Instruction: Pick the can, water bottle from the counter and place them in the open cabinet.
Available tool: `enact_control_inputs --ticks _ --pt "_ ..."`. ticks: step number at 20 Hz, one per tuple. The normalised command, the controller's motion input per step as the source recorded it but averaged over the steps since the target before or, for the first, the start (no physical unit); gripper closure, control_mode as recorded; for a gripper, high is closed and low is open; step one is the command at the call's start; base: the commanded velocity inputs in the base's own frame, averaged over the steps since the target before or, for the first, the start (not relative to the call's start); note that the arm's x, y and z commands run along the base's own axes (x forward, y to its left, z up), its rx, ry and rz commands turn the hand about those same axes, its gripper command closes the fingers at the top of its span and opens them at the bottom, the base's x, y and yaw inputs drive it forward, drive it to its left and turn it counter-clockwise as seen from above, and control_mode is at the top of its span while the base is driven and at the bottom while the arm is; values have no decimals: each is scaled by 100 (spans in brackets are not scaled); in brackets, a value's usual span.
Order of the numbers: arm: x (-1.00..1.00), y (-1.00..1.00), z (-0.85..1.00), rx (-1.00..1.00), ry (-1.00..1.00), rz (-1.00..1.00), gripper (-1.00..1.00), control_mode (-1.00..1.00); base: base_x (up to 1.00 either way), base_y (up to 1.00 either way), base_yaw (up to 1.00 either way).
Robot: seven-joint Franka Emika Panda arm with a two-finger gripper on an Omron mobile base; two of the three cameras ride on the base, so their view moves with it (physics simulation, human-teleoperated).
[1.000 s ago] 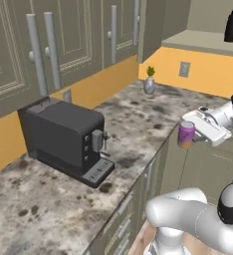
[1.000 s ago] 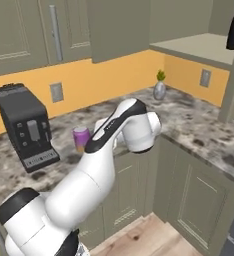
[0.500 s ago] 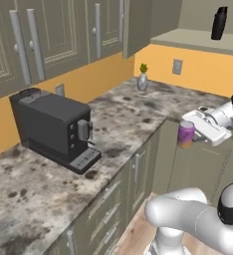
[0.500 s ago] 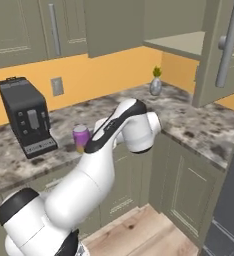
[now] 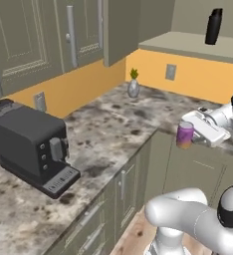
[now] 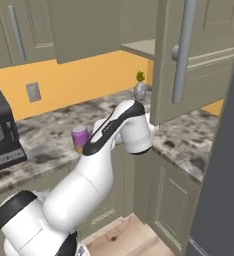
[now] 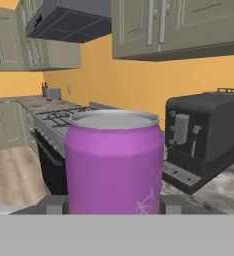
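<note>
The base has swung toward the cabinet (image 5: 188,45), where the water bottle (image 5: 213,26) already stands; the gripper (image 5: 198,132), clamped on the can (image 5: 184,135), carries it below the shelf, off the counter (image 5: 113,129).

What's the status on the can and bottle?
Tool shut on the can, held off the counter. Water bottle already upright on the cabinet shelf. Open cabinet door hangs near the arm.

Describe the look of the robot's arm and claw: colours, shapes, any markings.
The arm is glossy white, built of fat rounded segments with dark, near-black joint caps and a black seam band. The claw has a boxy white body; its finger tips are small, dark grey blocks. No cables show, but the black band has small light lettering.
</note>
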Motion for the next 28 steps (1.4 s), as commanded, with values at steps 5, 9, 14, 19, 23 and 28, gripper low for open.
enact_control_inputs --ticks 5,9,14,19,23,28 --pt "0 0 0 0 0 0 100 100 78 3 0" --pt "0 0 0 0 0 0 100 100 78 0 0" --pt "0 0 0 0 0 0 100 100 72 -2 -11" --pt "0 0 0 0 0 0 100 100 57 -18 -21" --pt "0 0 0 0 0 0 100 100 68 -26 -22" --pt "0 0 0 0 0 0 100 100 35 -7 -14"
